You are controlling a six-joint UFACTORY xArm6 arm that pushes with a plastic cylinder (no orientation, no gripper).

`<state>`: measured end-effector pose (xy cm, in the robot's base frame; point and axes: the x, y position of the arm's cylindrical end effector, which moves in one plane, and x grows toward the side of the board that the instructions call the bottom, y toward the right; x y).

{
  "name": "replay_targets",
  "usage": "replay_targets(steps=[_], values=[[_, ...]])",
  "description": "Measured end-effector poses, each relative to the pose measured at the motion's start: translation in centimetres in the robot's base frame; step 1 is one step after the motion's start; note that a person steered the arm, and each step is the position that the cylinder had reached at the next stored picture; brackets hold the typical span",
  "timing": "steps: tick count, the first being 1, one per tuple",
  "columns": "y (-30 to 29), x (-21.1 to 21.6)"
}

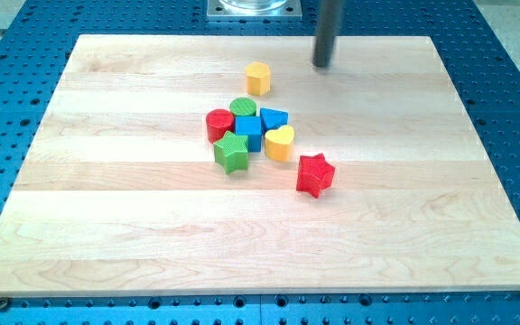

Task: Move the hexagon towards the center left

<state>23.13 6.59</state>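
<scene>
The yellow hexagon (pixel 258 78) stands alone on the wooden board (pixel 106 208), near the view's top middle. My tip (pixel 321 65) is to the right of the hexagon, a short gap away and not touching it. Below the hexagon sits a tight cluster: a green cylinder (pixel 243 108), a red cylinder (pixel 219 125), a blue cube (pixel 248 133), a blue triangle (pixel 274 118), a yellow heart (pixel 280 143) and a green star (pixel 231 153).
A red star (pixel 314 174) lies apart, to the lower right of the cluster. The board rests on a blue perforated table (pixel 513 108). A metal mount (pixel 253 9) shows at the view's top edge.
</scene>
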Motion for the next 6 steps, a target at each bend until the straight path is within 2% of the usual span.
replay_targets(steps=[1,2,3,4,5,6], values=[[-2.9,5.2],[-0.2,5.8],[-9.6,8.5],[-22.4,12.5],[-19.9,5.7],[-27.1,3.1]])
